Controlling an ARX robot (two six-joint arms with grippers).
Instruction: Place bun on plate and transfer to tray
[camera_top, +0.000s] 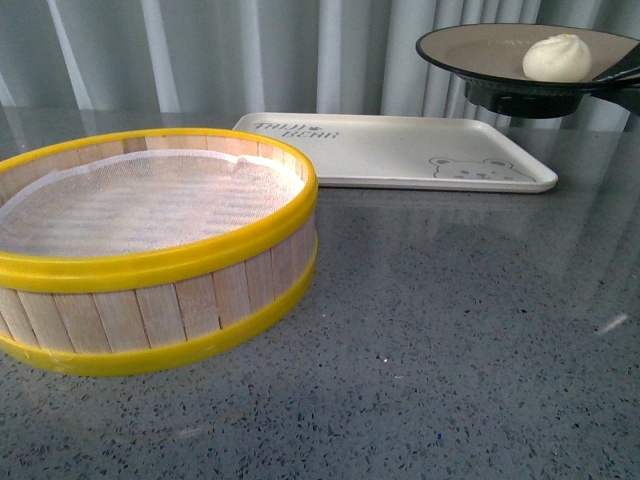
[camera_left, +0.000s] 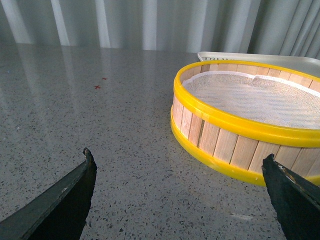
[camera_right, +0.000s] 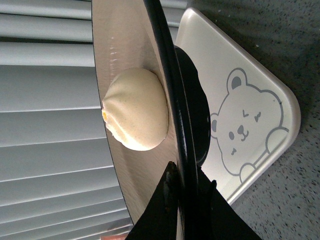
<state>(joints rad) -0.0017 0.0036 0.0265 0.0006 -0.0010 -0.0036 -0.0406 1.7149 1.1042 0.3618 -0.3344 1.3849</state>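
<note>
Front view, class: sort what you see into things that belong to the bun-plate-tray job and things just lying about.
Belong to the job:
bun, lying on the plate
plate, held in the air over the tray
tray
right gripper, shut on the plate's rim

Just lying about:
yellow-rimmed steamer basket
left gripper, open, holding nothing

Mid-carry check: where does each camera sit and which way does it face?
Front: on the body, facing forward past the steamer basket to the tray; plate with bun raised upper right, right gripper at the edge.
Left wrist: low over the table, facing the steamer basket; left gripper open, empty.
Right wrist: beside the plate rim its gripper clamps, tray below.
Shared: front and right wrist both show bun, plate, tray.
</note>
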